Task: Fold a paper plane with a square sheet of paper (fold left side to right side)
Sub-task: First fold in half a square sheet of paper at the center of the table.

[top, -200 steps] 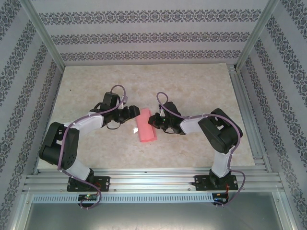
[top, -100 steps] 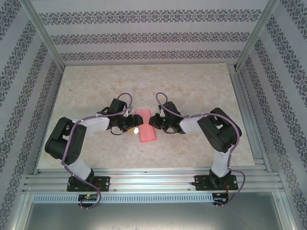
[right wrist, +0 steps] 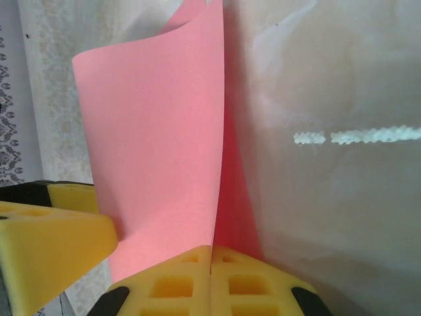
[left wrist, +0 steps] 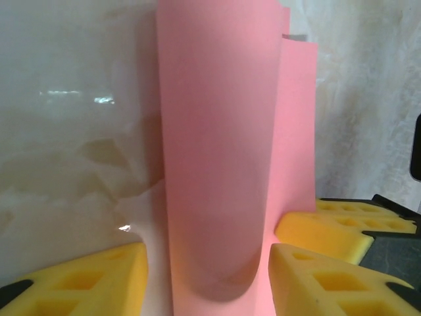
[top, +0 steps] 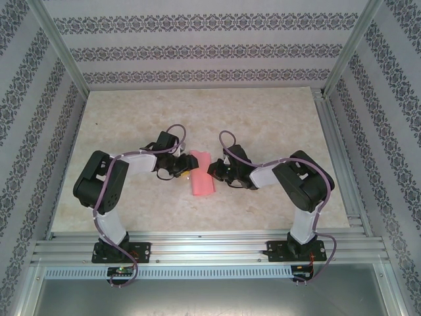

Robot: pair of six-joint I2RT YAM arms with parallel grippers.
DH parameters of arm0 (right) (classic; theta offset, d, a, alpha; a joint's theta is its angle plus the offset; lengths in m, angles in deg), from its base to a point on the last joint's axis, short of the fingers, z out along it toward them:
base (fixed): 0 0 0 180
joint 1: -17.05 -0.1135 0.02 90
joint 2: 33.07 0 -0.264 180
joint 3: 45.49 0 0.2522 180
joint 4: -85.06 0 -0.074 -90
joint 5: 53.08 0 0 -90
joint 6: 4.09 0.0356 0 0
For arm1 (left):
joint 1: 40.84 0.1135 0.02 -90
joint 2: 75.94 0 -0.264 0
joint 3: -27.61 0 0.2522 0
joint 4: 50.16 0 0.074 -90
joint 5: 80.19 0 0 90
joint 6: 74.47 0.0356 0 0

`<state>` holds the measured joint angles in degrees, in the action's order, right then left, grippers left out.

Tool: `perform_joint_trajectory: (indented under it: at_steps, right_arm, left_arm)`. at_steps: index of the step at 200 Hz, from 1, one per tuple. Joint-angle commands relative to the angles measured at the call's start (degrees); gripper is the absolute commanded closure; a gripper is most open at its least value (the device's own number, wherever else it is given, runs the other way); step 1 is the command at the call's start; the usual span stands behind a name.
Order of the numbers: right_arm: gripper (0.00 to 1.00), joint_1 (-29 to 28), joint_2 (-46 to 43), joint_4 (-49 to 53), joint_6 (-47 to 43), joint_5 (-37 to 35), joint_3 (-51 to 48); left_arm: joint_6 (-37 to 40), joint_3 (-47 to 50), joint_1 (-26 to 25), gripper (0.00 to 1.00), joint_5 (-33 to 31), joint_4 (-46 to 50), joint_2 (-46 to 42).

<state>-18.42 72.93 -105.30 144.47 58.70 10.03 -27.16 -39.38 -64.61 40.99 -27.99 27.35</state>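
Top external: paper (top: 201,179) centre, curled over | left gripper (top: 185,168) at its 9 o'clock, jaws apart astride curl | right gripper (top: 212,170) at 3 o'clock, clenched at edge | match edges before creasing.

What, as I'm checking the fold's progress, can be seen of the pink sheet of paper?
The sheet of paper is thin, plain, matte pink-red. It lies doubled over as a narrow strip on the table, its upper layer bowing in a soft curve, uncreased, edges slightly offset. It sits between the pads of the open left gripper; the shut right gripper meets one edge.
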Motion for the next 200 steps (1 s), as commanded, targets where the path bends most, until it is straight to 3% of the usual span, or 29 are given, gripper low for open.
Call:
perform_joint_trajectory:
  at_steps: [1,56,104,168,200]
  right_arm:
    - [1.00,0.3,-1.8,-2.4,1.3,-2.2,-1.0]
    - [0.99,-0.2,-3.0,-2.2,2.4,-4.3,-1.0]
    - [0.97,-0.5,-1.8,-1.1,2.8,-5.4,0.8]
    - [0.93,-0.6,0.2,0.7,0.7,-5.7,3.4]
    - [0.92,-0.6,1.5,0.2,0.8,-4.7,4.2]
  left_arm:
    - [1.1,-3.1,-0.8,0.52,1.3,-4.4,2.9]
    - [6.4,-10.1,-0.8,0.63,1.4,1.3,6.6]
    - [10.6,-16.6,-0.8,0.64,1.0,6.8,10.4]
    - [11.5,-12.8,1.1,0.37,-3.0,8.5,4.3]
    - [11.0,-10.0,1.7,0.33,-1.1,7.8,1.2]
